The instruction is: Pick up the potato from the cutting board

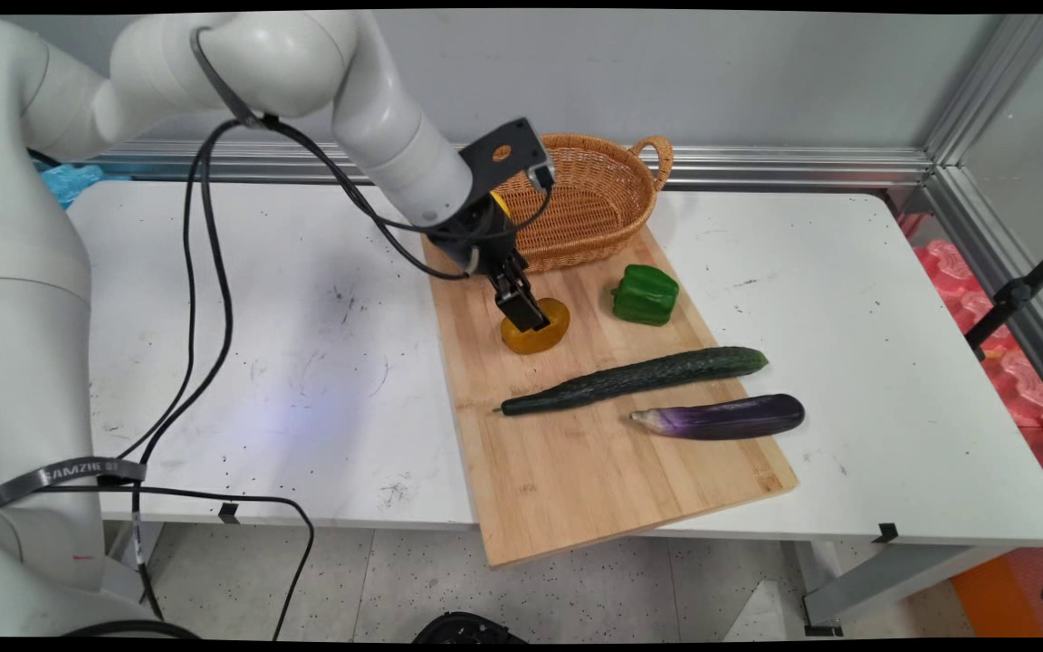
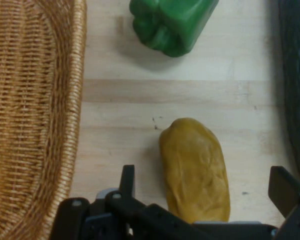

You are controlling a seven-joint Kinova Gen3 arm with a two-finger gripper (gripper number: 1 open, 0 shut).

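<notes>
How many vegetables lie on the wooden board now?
4. A yellow potato under the gripper, a green pepper near the basket, then a cucumber and an eggplant nearer the camera. The arm may hide more.

A white table [image 1: 847, 299] is set against a grey wall [image 1: 666, 72]; a speckled floor [image 1: 413, 580] is seen below.

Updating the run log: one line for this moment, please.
gripper open, over potato | board: pepper, cucumber, eggplant | basket behind
</notes>
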